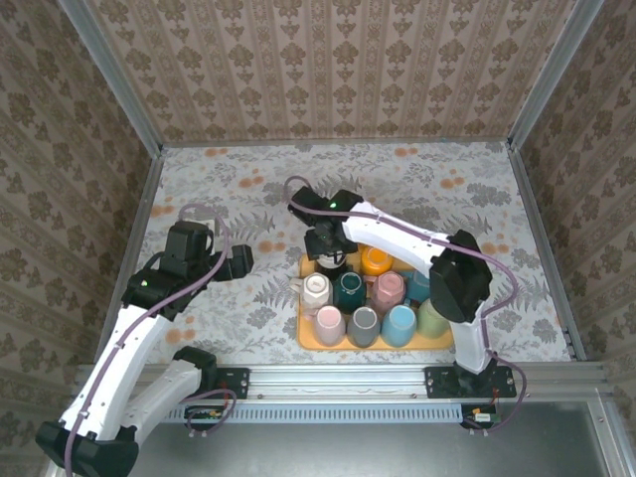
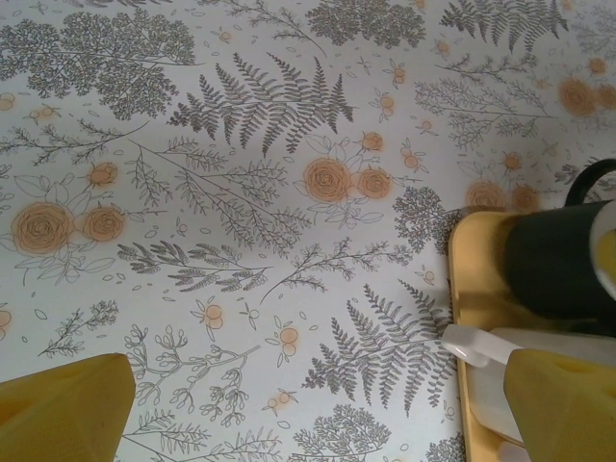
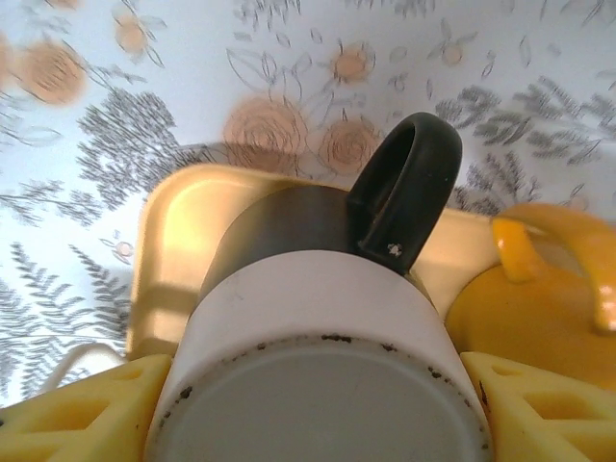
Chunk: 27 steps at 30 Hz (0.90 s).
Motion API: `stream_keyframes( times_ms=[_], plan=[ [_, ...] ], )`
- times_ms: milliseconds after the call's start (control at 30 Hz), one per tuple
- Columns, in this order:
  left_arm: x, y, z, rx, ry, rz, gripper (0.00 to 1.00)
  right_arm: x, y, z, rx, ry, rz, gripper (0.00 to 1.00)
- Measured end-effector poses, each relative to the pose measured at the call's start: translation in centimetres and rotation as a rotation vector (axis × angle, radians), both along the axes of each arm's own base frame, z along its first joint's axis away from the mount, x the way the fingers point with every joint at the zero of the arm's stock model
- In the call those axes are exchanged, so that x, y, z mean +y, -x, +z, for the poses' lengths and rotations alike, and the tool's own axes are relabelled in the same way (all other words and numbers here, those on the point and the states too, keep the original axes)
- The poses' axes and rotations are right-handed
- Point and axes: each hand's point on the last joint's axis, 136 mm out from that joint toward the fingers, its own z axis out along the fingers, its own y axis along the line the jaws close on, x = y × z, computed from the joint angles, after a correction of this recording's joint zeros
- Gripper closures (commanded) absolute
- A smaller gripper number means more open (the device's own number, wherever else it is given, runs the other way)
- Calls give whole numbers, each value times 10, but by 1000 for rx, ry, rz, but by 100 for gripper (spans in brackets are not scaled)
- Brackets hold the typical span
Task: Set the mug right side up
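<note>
Mug (image 3: 289, 318) upside down in tray (image 3: 183, 221), right hand (image 1: 327, 250) closed on it, unflipped; left hand (image 2: 313, 409) wide.

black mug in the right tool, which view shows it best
Right wrist: the black mug sits close up, held in the right tool, white base toward the lens, handle clear. Left wrist catches its dark side at the right edge. Top external has it small, partly under the tool.

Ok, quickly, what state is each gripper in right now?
Left gripper: open, holding nothing.
Right gripper: closed on the black mug.
</note>
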Motion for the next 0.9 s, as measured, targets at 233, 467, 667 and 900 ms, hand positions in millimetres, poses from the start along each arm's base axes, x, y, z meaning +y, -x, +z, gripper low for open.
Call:
stream_keyframes(
  times_ms=[233,467,667,900],
  plan=[
    [-12,-3,11,13,68,-16,0,-7,-18,112,-284,-257,33,66],
    [-52,-8,55,-17,345,-103,2,-22,-15,186,-564,-475,124,71],
    [-76,-3,80,-17,515,-187,3,-19,1,184,-687,-461,372,71],
    [-93,-1,119,-12,651,-260,7,-6,21,180,-874,-189,848,77]
  ],
)
